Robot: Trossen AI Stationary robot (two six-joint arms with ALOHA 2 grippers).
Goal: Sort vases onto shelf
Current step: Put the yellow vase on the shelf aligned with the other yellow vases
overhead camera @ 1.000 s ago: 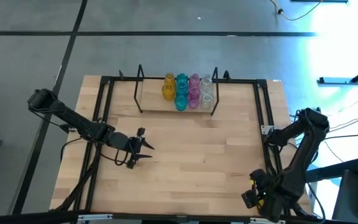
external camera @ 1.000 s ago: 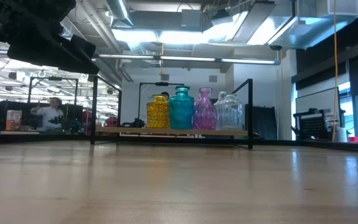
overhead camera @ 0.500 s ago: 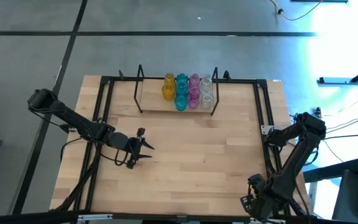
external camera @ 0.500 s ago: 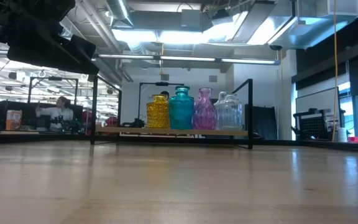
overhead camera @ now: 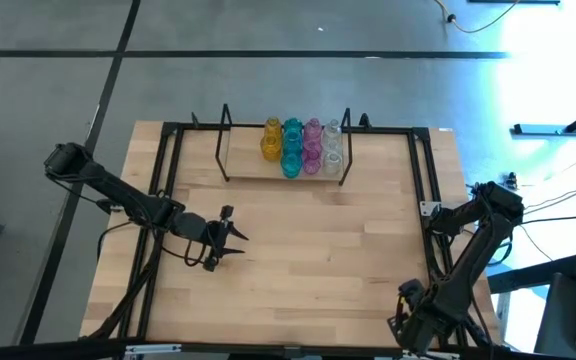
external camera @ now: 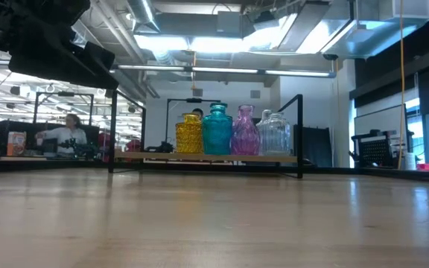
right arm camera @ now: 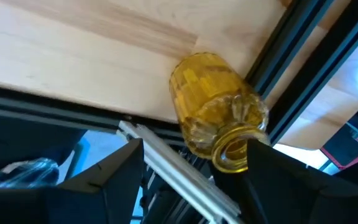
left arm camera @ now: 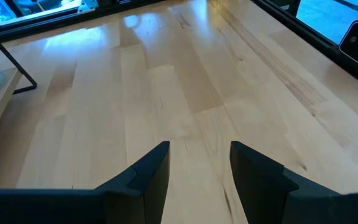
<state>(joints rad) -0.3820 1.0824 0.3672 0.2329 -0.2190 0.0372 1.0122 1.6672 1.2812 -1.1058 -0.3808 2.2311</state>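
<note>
Your right hand [right arm camera: 191,180] sits low at the near right corner of the bench [overhead camera: 318,260], partly past its edge in the high view. Its wrist view shows a yellow vase [right arm camera: 216,118] standing upright at that corner, against the black frame rail [right arm camera: 297,68]. The two fingers stand either side of the vase's neck and mouth, but I cannot tell whether they press on the glass or only straddle it. I judge that the hand goes for the neck because it is the narrowest part to pinch.

The vase's long axis stands upright rather than flat along the bench top. Its open mouth points toward the right hand, and its fat body is below it on the wood. It is already upright, as the others are.

The shelf [overhead camera: 253,172] stands at the far middle of the bench. It carries a tight cluster of upright vases [overhead camera: 300,147] in colour order: yellow, teal, pink, clear, left to right. They are packed toward its right end, which leaves its left part free, so the yellow side is the open side.

Your left hand [overhead camera: 236,240] hovers over the left middle of the bench, fingers partly apart and holding nothing, pointing along bare wood.
</note>
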